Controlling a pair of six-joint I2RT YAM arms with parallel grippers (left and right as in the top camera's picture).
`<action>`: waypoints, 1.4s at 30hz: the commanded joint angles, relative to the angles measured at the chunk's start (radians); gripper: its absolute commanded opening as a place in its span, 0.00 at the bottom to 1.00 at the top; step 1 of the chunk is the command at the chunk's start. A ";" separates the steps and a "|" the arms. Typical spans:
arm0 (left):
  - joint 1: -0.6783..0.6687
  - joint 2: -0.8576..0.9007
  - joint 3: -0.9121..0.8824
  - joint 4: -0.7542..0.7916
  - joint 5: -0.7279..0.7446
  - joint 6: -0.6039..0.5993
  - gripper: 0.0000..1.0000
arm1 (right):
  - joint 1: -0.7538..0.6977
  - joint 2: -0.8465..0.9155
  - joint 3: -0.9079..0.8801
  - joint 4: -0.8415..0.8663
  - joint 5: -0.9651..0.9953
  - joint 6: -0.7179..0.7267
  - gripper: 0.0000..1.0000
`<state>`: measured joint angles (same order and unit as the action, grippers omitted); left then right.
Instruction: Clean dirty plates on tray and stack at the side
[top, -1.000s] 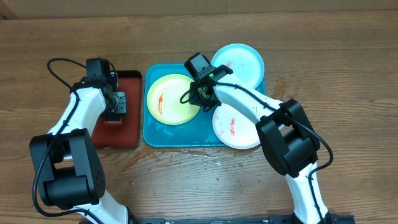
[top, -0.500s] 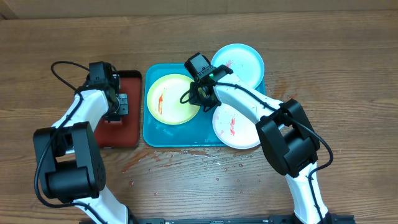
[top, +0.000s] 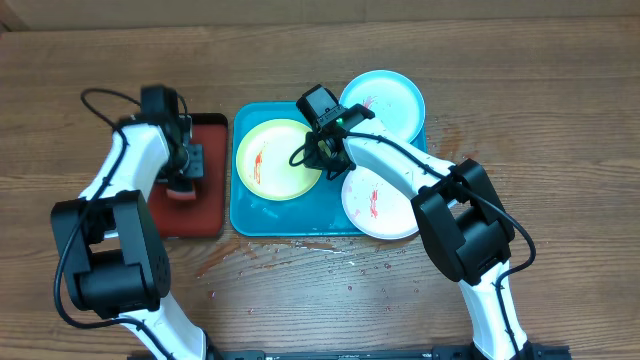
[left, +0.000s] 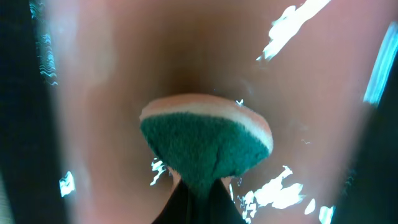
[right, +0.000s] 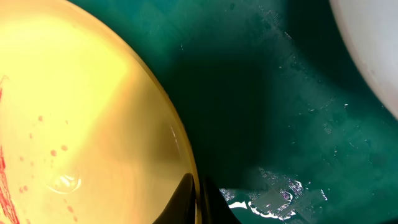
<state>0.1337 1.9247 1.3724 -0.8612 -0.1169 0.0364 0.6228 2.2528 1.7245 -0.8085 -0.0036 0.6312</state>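
The turquoise tray (top: 250, 212) holds the yellow-green plate (top: 270, 160) with a red smear. The light cyan plate (top: 390, 100) overhangs its back right corner and the white plate (top: 385, 205) its right edge, both smeared red. My right gripper (top: 322, 155) is shut on the yellow-green plate's right rim (right: 180, 155); the white plate's edge (right: 373, 50) shows at the top right of the right wrist view. My left gripper (top: 185, 172) is over the dark red tray (top: 200, 215), shut on a sponge (left: 205, 146) with a green scrub face and a pale backing.
The dark red black-rimmed tray lies left of the turquoise tray and looks wet (left: 298, 186). Water drops and red smears mark the wooden table (top: 300, 255) in front of the trays. The turquoise tray's floor is wet (right: 280, 193).
My left arm has shifted a little toward the back over the dark red tray, sponge now gripped. The right arm and the plates have not moved.
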 joint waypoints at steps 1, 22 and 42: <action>0.004 -0.022 0.229 -0.107 0.056 0.001 0.04 | 0.006 0.048 -0.003 -0.016 -0.014 -0.010 0.04; -0.259 -0.020 0.153 -0.114 0.240 -0.192 0.04 | -0.061 0.048 -0.003 -0.163 -0.212 -0.069 0.04; -0.286 -0.016 -0.231 0.302 0.214 -0.202 0.04 | -0.045 0.048 -0.003 -0.146 -0.211 -0.108 0.04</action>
<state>-0.1490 1.9160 1.1946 -0.5838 0.1234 -0.1547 0.5655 2.2547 1.7298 -0.9565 -0.2321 0.5350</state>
